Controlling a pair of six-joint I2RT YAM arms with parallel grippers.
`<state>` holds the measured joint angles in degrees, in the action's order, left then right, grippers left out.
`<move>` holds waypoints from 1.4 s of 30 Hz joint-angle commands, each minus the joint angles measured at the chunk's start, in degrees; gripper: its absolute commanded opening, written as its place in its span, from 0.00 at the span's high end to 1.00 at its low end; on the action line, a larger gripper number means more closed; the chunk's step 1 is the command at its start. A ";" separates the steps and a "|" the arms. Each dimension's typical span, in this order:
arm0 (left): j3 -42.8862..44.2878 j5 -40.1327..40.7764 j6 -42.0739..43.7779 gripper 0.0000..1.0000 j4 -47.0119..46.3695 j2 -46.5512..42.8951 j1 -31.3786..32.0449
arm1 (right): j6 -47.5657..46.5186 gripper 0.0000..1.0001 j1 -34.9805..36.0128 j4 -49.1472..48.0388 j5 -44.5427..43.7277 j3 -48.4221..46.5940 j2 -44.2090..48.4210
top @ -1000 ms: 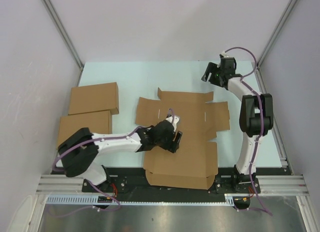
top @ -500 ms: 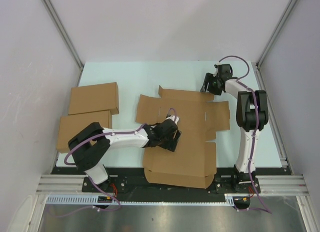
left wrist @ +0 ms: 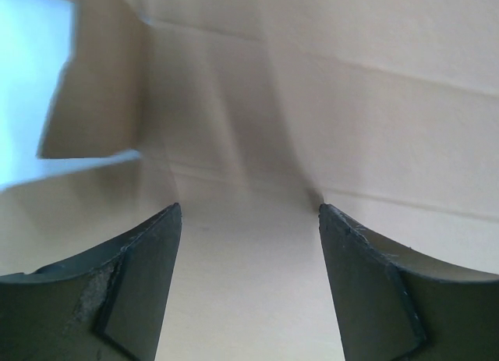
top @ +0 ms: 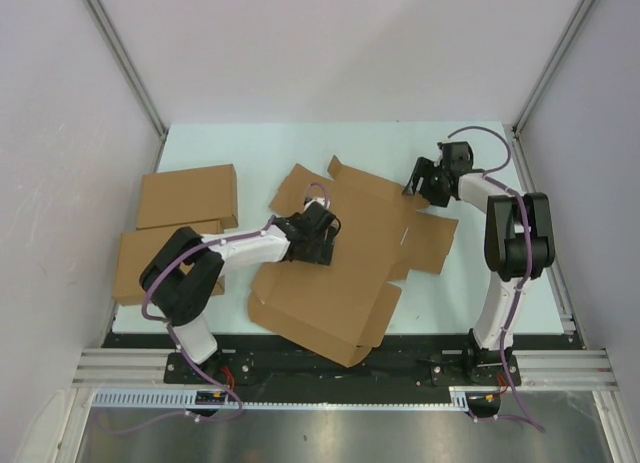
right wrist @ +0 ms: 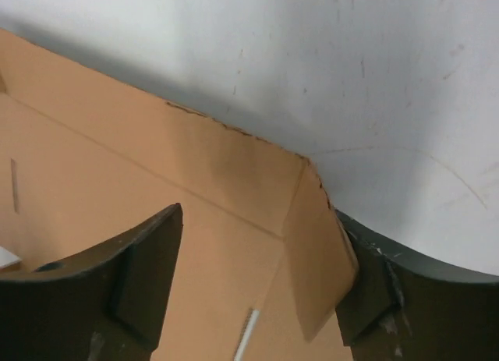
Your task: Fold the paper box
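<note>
The paper box (top: 340,268) is a flat brown die-cut sheet lying skewed in the middle of the table. My left gripper (top: 318,235) rests on its left half. In the left wrist view the gripper (left wrist: 249,209) is open, with bare cardboard (left wrist: 327,104) between and beyond the fingers. My right gripper (top: 425,180) is at the sheet's far right corner. In the right wrist view the gripper (right wrist: 257,213) is open over the cardboard, and a small raised corner flap (right wrist: 316,256) leans against the right finger (right wrist: 390,291).
Two finished flat brown boxes lie at the left, one farther (top: 188,195) and one nearer (top: 165,258). The pale green table (top: 300,143) is walled on the left, back and right. The sheet's near corner (top: 345,353) reaches the black base rail.
The sheet has turned clockwise, its near part swinging left. My left gripper moved farther away and left with it. My right gripper came down onto the far right corner.
</note>
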<state>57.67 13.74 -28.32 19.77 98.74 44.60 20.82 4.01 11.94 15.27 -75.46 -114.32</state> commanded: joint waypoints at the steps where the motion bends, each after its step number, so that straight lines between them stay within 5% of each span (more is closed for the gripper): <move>1: 2.89 3.67 2.04 0.23 3.17 -4.41 -0.83 | 1.50 0.19 0.47 0.54 -8.21 0.58 7.44; 5: 1.84 2.61 1.60 0.22 1.51 -11.27 -0.92 | 1.16 0.11 1.96 -5.59 -15.00 -0.47 13.76; 8: -1.15 -1.16 0.03 0.22 -3.92 -14.54 -0.92 | -2.18 0.13 4.42 -8.51 -8.17 -4.68 11.24; 15: -10.63 -5.39 -7.45 0.25 -10.27 -13.39 -0.74 | -7.98 0.16 7.68 -7.03 12.73 -26.53 -11.06; 25: -14.69 -6.87 -10.00 0.27 -5.36 -13.58 -0.65 | -18.44 0.14 8.91 2.64 18.93 -51.44 -29.01; 31: -16.62 -10.13 -10.36 0.27 -5.97 -11.38 -0.65 | -20.73 0.16 9.26 4.75 16.20 -51.89 -32.01; 42: -17.68 -10.92 -10.44 0.27 -7.11 -10.15 -0.74 | -26.18 0.17 10.84 8.00 24.81 -48.64 -32.98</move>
<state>42.30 7.07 -36.62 12.97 86.15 43.72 -2.52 13.56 17.96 35.42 -124.38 -146.74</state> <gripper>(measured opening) 0.732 0.832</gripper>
